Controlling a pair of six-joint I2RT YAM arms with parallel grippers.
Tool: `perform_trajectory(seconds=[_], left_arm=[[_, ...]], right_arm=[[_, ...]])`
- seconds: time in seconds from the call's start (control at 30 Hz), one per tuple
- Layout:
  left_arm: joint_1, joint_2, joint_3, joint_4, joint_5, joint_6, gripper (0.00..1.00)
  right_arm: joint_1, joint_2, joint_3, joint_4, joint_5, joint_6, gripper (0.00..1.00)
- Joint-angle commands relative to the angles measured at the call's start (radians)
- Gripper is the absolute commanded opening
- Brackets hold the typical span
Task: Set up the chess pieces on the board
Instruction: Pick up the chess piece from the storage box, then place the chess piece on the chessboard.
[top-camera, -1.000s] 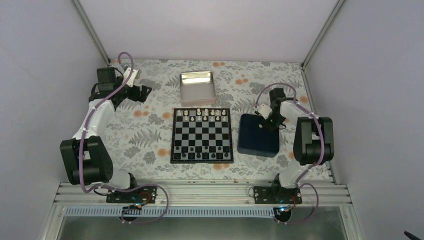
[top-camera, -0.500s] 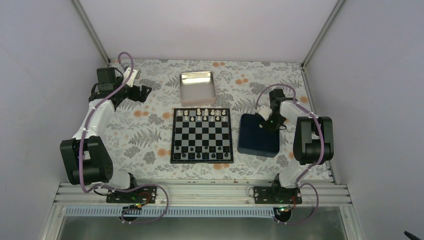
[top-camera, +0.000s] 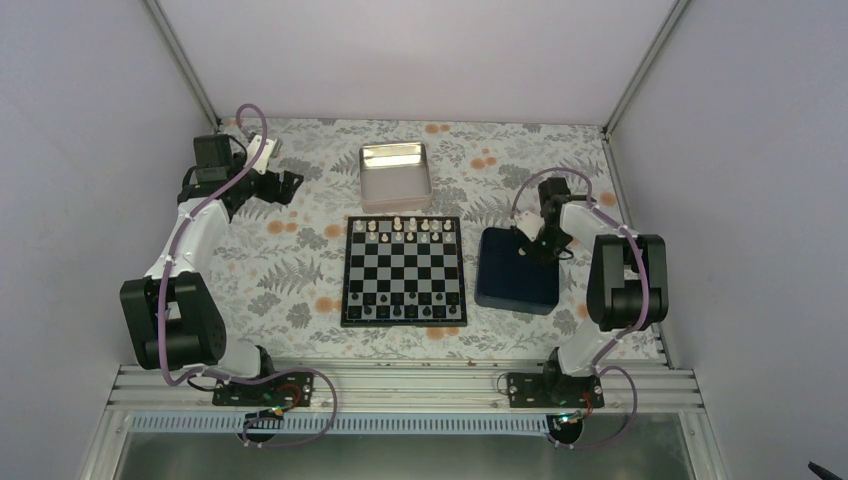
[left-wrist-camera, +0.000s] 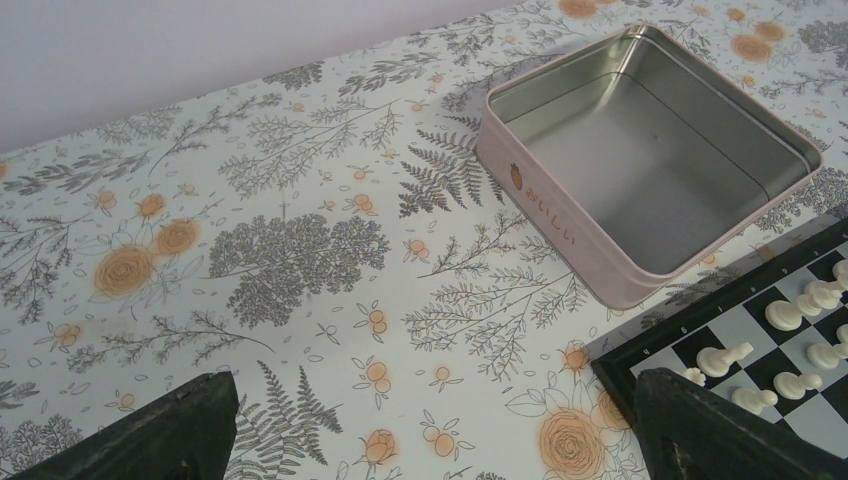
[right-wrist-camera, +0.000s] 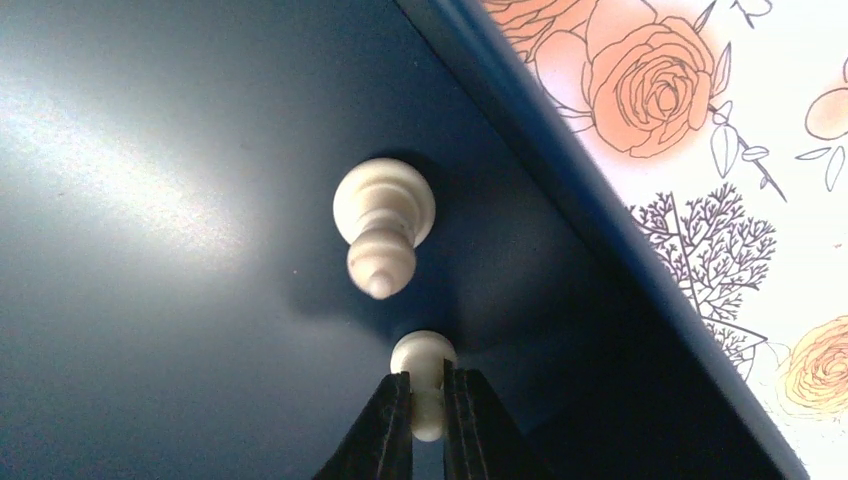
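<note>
**Gripping a piece in the blue tray**

We find the right gripper (right-wrist-camera: 427, 385) lowered into the dark blue tray (right-wrist-camera: 150, 200), its fingers pinched narrowly on a small cream chess piece (right-wrist-camera: 424, 358). A second cream piece (right-wrist-camera: 382, 225) lies just beside it. The left gripper (left-wrist-camera: 425, 430) hovers spread wide near the silver tin (left-wrist-camera: 650, 170). Against a second ago, both arms sit almost unchanged overhead. Only the right wrist view shows the grip. Overhead shows the board (top-camera: 404, 322), with white pieces (top-camera: 405, 231) along its far rows.
</note>
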Motion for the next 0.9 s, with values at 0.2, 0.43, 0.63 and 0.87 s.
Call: perform_trajectory(seconds=[0.2,0.43,0.63,0.87], left_arm=[[0.009,0.0,0.012,-0.001,0.029,0.001,0.98],[0.009,-0.012,0.012,-0.002,0.032,0.0,0.98],[0.009,-0.016,0.009,0.001,0.031,0.0,0.98],[0.009,-0.024,0.01,0.001,0.028,-0.001,0.98]], right_arm=[[0.18,-0.116,0.149,-0.174,-0.066,0.048,0.04],[0.477,0.01,0.482,-0.3,-0.091,0.116,0.04],[0.687,0.268,0.848,-0.366,-0.095,0.107,0.05],[0.818,0.555,1.198,-0.366,-0.06,0.087,0.07]])
